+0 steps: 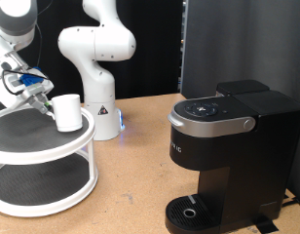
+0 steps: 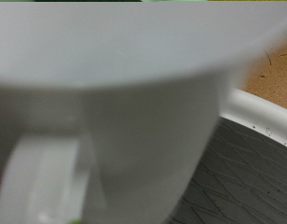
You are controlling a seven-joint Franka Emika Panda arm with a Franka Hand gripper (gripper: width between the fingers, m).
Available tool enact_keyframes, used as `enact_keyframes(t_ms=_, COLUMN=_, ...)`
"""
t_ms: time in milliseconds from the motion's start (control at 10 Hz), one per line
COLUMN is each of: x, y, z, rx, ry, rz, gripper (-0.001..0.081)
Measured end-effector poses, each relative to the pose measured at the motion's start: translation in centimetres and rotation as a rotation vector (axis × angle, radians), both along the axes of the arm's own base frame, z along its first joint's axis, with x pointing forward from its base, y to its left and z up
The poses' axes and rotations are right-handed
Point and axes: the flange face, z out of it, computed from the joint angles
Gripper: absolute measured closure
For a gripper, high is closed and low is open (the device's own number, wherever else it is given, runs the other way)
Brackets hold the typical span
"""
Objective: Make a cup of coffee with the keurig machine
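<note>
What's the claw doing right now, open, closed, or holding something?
Claw: at the cup on the white rack; open or shut cannot be told.

Cup close, handle visible

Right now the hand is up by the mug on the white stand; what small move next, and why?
Probably close the gripper on the cup. In the exterior view the gripper sits against the cup, on the top tier of the white round shelf, and the wrist view is filled by the cup's wall and handle. The keurig machine stands apart at the right, its drip tray bare.
</note>
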Motion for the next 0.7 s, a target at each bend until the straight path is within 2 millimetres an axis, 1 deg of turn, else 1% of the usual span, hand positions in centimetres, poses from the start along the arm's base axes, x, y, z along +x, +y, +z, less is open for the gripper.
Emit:
enact_keyframes(t_ms=100, x=-0.1, y=0.0, z=0.0, rx=0.003, ry=-0.005, rz=0.003, gripper=0.0737)
enact_keyframes(t_ms=400, x=-0.2, y=0.2, z=0.0, rx=0.032, ry=0.000, rz=0.010, gripper=0.0737)
enact_keyframes(t_ms=500, x=-0.1, y=0.5, z=0.6, rx=0.070, ry=0.013, rz=0.009, gripper=0.0737)
enact_keyframes(t_ms=700, x=0.3, y=1.1, z=3.2, rx=0.152, ry=0.043, rz=-0.016, gripper=0.0737)
